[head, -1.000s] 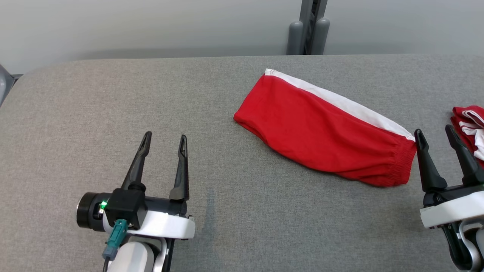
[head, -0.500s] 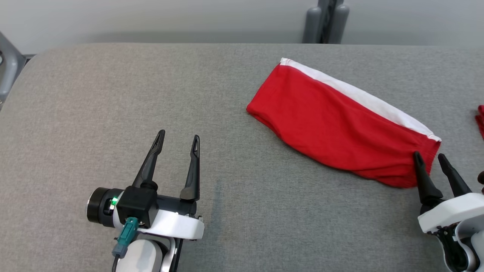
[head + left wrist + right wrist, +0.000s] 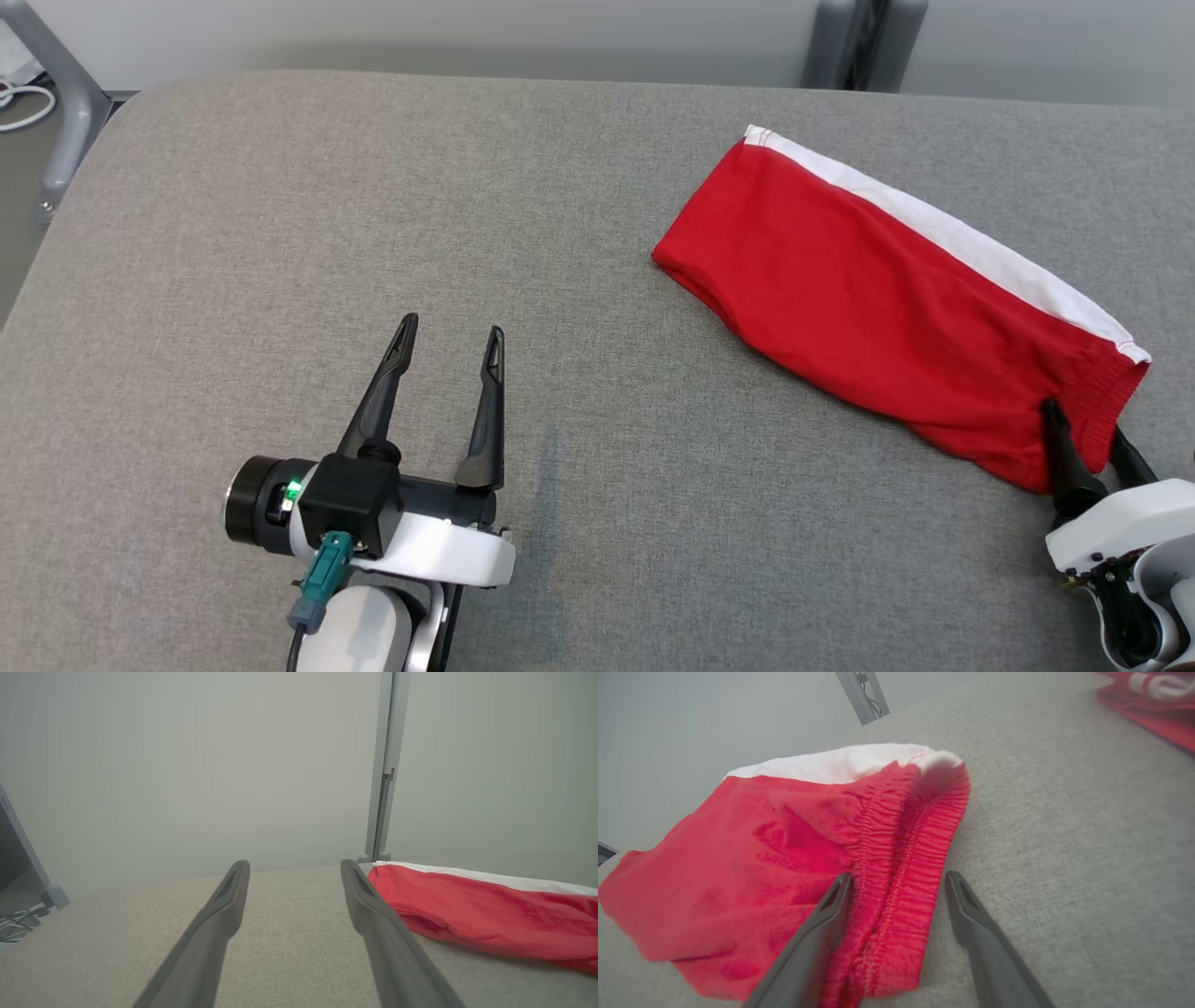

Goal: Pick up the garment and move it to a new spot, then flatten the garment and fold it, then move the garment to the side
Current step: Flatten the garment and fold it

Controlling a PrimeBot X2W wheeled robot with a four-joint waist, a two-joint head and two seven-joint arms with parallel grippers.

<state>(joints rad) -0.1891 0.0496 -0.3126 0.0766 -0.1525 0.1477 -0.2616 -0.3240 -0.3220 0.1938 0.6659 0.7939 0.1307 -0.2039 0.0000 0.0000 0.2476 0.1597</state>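
Right wrist view: the right gripper (image 3: 899,882) stands with its jaws spread wide, the elastic waistband (image 3: 906,849) of the garment (image 3: 784,858) lying between the two fingers; nothing is clamped yet.
Finger placement: the inner finger rests over the red cloth, the outer finger over bare table surface (image 3: 1064,858) just beyond the hem. Judged: the jaws straddle the thick gathered edge so that closing would catch both layers at once.
Garment position: folded flat, running away from the right gripper (image 3: 1088,434) up and toward the robot's left in the head view, white stripe (image 3: 943,233) along its far edge.
Garment state: the garment (image 3: 887,308) looks already folded. Judged: the step in hand is the final move to the side.
Left gripper: the left gripper (image 3: 448,336) is likewise spread and empty, over bare cloth-covered table, well apart from the garment. Judged: parked clear, so one arm can drag or lift the fold.
Beyond the tool: a second red and white item (image 3: 1148,704) lies further out on the right gripper's outer side.
Risk, judged: a one-corner grip may let the fold open.
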